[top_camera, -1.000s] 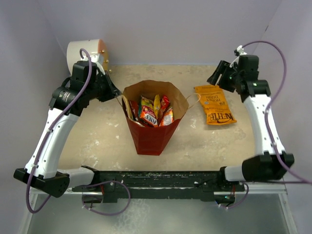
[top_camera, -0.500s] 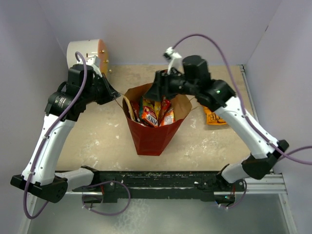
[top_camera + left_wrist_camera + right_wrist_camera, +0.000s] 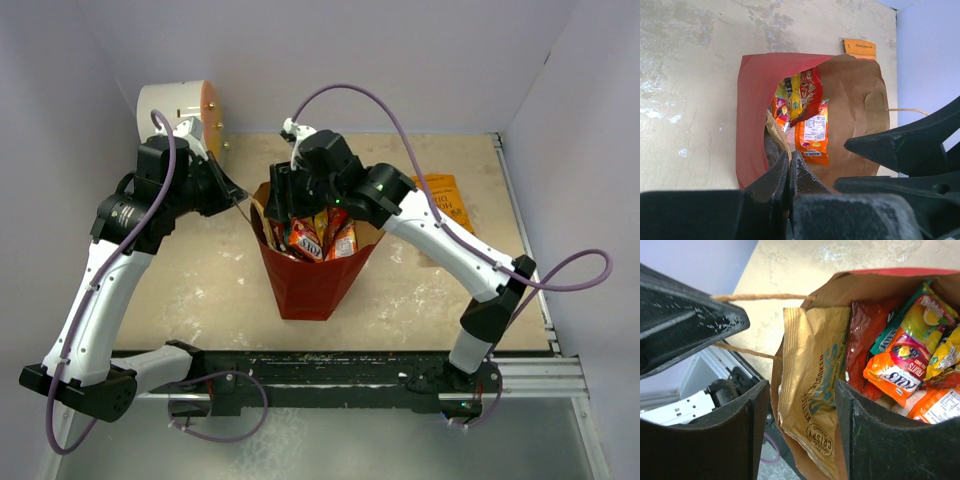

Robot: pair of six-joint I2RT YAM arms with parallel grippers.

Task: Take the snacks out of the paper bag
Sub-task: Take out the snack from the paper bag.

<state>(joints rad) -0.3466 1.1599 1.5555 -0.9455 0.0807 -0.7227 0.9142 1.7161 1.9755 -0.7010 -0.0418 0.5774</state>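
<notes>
The red paper bag [image 3: 310,275] stands upright mid-table, its brown mouth open [image 3: 855,100]. Inside are the snacks [image 3: 320,232]: a tan-gold bag [image 3: 815,375] against the left wall, a dark red packet [image 3: 860,340], a teal pack [image 3: 889,339] and orange candy packs [image 3: 895,375]. An orange flat packet [image 3: 450,188] lies on the table right of the bag, partly under my right arm. My left gripper [image 3: 238,195] is shut on the bag's string handle [image 3: 760,297] at the left rim. Over the bag's left side, my right gripper [image 3: 802,405] is open, its fingers straddling the tan-gold bag and the rim.
A white cylinder with an orange face [image 3: 175,105] stands at the back left, behind my left arm. Walls close in the table at the back and on both sides. My right gripper's fingers [image 3: 900,150] hang close beside my left gripper.
My right arm has swung from the back right, past the orange packet, to the bag's left rim, and its jaws have narrowed a little. The left gripper has kept its hold.
</notes>
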